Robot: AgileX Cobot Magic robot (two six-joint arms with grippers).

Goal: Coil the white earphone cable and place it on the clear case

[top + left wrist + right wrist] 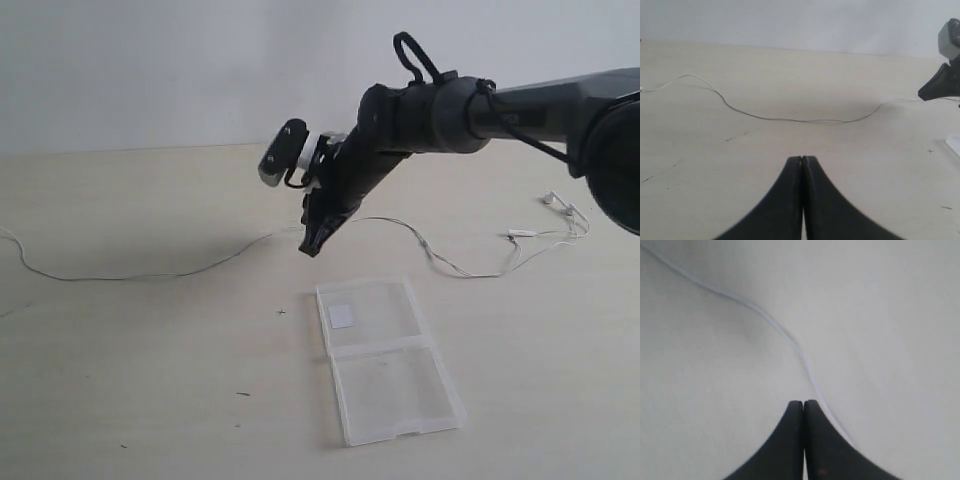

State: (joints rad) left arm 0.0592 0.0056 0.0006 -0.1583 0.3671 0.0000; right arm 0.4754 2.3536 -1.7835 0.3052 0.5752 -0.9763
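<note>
Table (120,400): pale, and it carries everything.
Right arm: it reaches in from the right to the middle. The right claw (313,240) is closed tip to tip at the cable's mid-span. The wire runs just beside the tips and looks not pinched.
Case (385,360): clear, lying open and flat on the near side of the right claw.
Cable (810,120): uncoiled, its long axis running left to right across the table, with the earbuds (560,205) at the far right.
Left claw (802,159): closed and empty, with the cable well beyond it. The right arm is the nearer one.
</note>
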